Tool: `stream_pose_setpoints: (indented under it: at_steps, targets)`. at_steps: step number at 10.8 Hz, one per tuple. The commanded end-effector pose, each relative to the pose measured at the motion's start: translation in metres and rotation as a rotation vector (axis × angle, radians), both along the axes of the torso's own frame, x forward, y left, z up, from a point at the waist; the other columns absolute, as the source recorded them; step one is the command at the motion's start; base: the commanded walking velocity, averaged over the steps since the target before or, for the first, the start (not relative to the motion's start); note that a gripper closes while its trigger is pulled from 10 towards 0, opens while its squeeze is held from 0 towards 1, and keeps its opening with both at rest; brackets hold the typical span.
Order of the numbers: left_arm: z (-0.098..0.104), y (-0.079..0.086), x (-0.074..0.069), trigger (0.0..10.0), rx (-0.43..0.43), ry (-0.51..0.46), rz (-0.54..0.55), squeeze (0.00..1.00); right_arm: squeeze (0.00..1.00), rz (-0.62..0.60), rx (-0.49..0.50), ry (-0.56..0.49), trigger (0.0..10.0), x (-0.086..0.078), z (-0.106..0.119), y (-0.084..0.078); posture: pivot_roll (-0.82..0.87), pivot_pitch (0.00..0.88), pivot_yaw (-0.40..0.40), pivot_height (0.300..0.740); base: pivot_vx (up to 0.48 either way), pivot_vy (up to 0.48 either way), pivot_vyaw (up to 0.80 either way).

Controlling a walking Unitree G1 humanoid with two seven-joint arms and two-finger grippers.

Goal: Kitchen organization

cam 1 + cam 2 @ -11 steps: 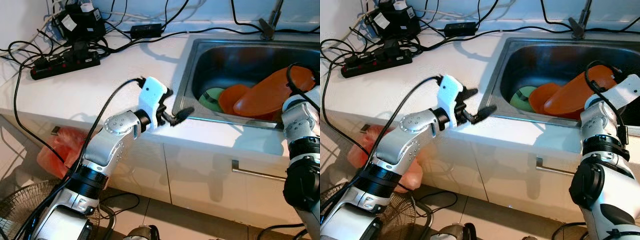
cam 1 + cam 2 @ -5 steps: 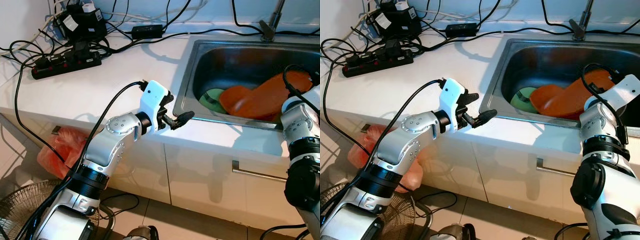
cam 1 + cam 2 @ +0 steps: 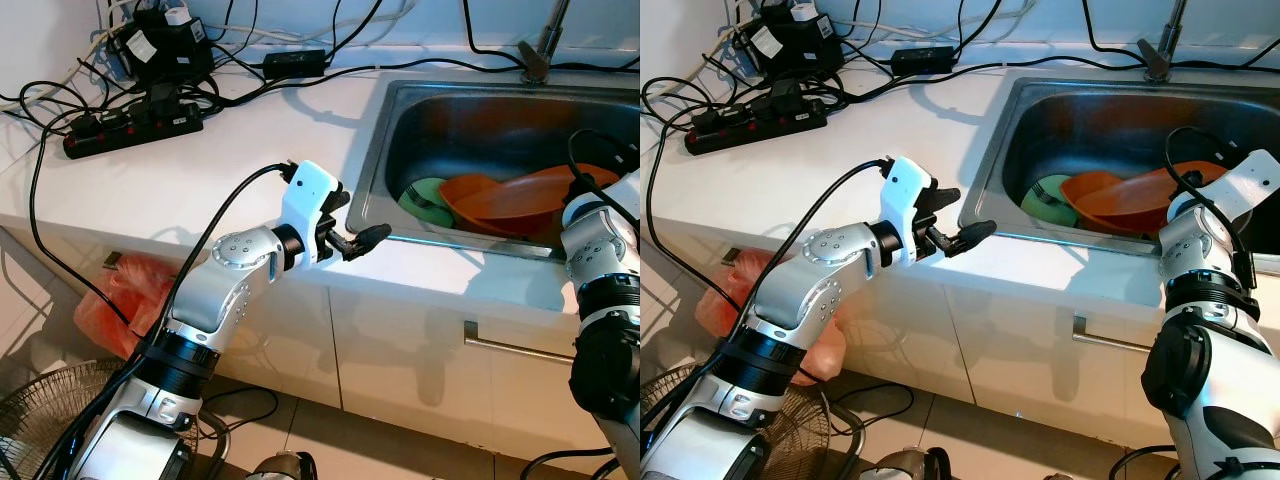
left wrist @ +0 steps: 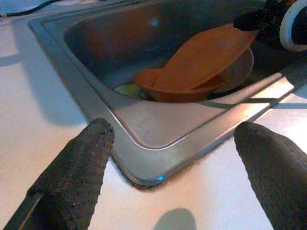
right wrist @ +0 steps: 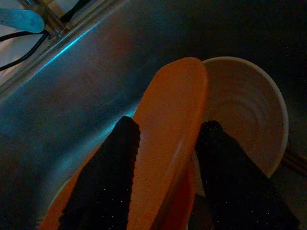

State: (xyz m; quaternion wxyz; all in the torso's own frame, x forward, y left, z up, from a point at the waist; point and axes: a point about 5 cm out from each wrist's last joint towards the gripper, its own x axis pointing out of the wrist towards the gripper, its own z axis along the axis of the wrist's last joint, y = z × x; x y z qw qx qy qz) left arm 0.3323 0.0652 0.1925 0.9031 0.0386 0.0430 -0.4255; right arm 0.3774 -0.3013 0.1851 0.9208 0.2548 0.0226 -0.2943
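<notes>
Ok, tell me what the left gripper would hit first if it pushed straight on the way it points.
Probably the sink's steel rim. The left gripper, fingers open, hovers over the counter at the sink corner, aimed at the orange plate; depth is unclear.

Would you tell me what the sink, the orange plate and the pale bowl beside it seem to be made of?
Sink: brushed stainless steel, judging by its grey sheen and streaked reflections.
Orange plate, between the right gripper's open fingers: probably plastic or melamine; uniform colour, soft matte gloss.
Pale bowl: perhaps ceramic or plastic; faint concentric rings, too dim to say.
</notes>
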Motion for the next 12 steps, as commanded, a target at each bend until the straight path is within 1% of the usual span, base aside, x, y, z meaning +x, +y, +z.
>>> stream_pose_setpoints:
  at_steps: [1, 3, 4, 5, 6, 7, 10, 11, 12]
  targets:
    - [0.001, 0.006, 0.001, 10.0, -0.001, -0.004, 0.022, 1.0, 1.0, 0.026, 0.047, 0.092, 10.0, -0.004, -0.026, 0.007, 0.11, 0.085, 0.133, 0.74, 0.0, 0.0, 0.0]
    - [0.001, 0.007, 0.001, 10.0, 0.001, -0.003, 0.026, 1.0, 1.0, 0.013, 0.039, 0.117, 10.0, -0.005, -0.027, 0.005, 0.11, 0.082, 0.133, 0.74, 0.0, 0.0, 0.0]
    - [0.002, 0.008, 0.002, 10.0, 0.005, -0.005, 0.033, 1.0, 1.0, -0.024, -0.029, 0.189, 10.0, -0.011, -0.029, -0.004, 0.11, 0.079, 0.126, 0.74, 0.0, 0.0, 0.0]
    - [0.002, 0.009, 0.003, 10.0, 0.01, -0.008, 0.039, 1.0, 1.0, -0.032, -0.108, 0.245, 10.0, -0.015, -0.031, -0.012, 0.11, 0.078, 0.126, 0.74, 0.0, 0.0, 0.0]
    - [0.002, 0.01, 0.003, 10.0, 0.012, -0.008, 0.04, 1.0, 1.0, -0.019, -0.155, 0.256, 10.0, -0.015, -0.03, -0.012, 0.11, 0.077, 0.126, 0.74, 0.0, 0.0, 0.0]
    - [0.001, 0.009, 0.003, 10.0, 0.015, -0.007, 0.038, 1.0, 1.0, -0.011, -0.235, 0.28, 10.0, -0.016, -0.026, -0.015, 0.11, 0.075, 0.127, 0.74, 0.0, 0.0, 0.0]
    - [0.002, 0.009, 0.004, 10.0, 0.018, -0.01, 0.036, 1.0, 1.0, -0.035, -0.29, 0.318, 10.0, -0.022, -0.027, -0.027, 0.11, 0.068, 0.129, 0.74, 0.0, 0.0, 0.0]
    - [0.003, 0.01, 0.004, 10.0, 0.02, -0.01, 0.037, 1.0, 1.0, -0.039, -0.27, 0.312, 10.0, -0.024, -0.028, -0.029, 0.11, 0.069, 0.131, 0.74, 0.0, 0.0, 0.0]
    - [0.003, 0.01, 0.004, 10.0, 0.02, -0.01, 0.037, 1.0, 1.0, -0.033, -0.275, 0.311, 10.0, -0.024, -0.028, -0.029, 0.11, 0.069, 0.13, 0.74, 0.0, 0.0, 0.0]
